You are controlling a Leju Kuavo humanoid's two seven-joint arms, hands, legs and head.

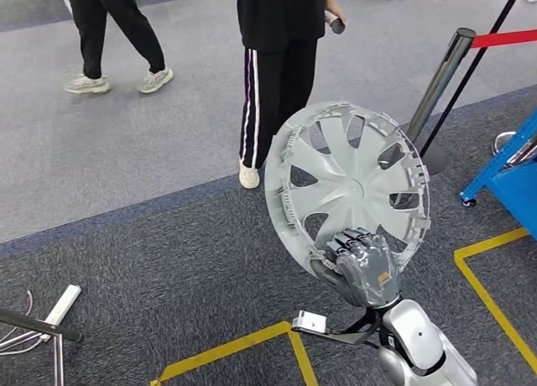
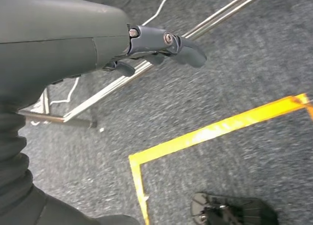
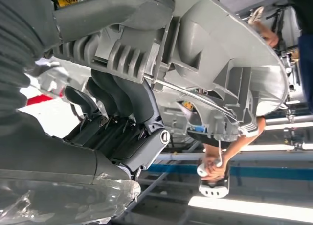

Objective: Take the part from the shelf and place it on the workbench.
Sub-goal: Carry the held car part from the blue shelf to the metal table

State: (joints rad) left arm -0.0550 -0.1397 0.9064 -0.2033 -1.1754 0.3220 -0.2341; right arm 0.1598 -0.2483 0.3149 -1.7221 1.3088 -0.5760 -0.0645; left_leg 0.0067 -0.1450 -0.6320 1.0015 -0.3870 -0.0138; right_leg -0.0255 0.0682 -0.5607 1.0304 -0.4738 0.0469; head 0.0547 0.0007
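**Crowded ahead, open carpet to the left**

From the held hubcap (image 1: 346,189), a person's legs (image 1: 269,92) stand close at 11 o'clock and a second person (image 1: 114,33) walks farther off at 10. A barrier post (image 1: 440,84) rises just beside it at 2, a blue rack (image 1: 509,180) sits near at 3. Bare carpet (image 1: 159,252) lies at 9.

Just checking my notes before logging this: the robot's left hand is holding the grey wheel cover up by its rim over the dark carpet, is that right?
Not quite. It is the right hand that holds the grey wheel cover up by its rim over the dark carpet, as the head view shows. The left hand holds nothing in the left wrist view.
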